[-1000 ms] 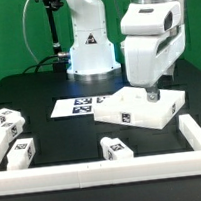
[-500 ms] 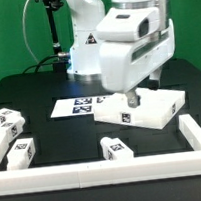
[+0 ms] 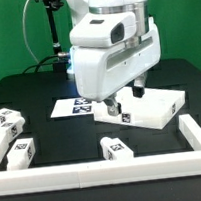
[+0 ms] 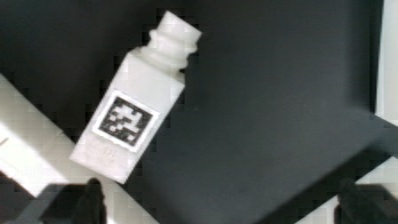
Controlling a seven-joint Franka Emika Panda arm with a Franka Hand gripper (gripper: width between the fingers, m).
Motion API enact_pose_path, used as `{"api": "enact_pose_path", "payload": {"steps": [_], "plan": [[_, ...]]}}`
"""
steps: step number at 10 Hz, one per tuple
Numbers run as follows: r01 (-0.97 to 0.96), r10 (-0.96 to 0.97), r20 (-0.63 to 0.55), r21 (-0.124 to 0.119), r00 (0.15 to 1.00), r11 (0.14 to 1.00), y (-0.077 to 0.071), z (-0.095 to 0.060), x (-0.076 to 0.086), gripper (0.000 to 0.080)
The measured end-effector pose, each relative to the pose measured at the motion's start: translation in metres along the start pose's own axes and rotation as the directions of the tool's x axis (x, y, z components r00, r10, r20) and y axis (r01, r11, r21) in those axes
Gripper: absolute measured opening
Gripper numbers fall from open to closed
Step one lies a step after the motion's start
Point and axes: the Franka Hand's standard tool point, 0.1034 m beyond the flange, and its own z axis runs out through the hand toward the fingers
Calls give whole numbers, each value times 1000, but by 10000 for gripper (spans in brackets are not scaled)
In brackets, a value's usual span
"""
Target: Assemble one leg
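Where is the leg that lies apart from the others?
In the exterior view the leg lies on the black table, between the white panel behind it and the white front wall.

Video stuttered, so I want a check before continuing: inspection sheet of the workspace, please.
Surface: black table, white fence at its edge.
Job's things: leg lies flat, tag up, ungrasped; panel beside marker board.
Clutter: spare legs at exterior view's left.
Grippers: gripper open, empty, low near panel.
Cables: dark cabling behind the arm.
Surroundings: green backdrop.
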Motion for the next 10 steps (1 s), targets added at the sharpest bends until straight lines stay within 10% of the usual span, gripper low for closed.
{"api": "enact_pose_path", "payload": {"steps": [10], "plan": [[-185,184,-66,-15,981,983,35,64,-18,649]]}}
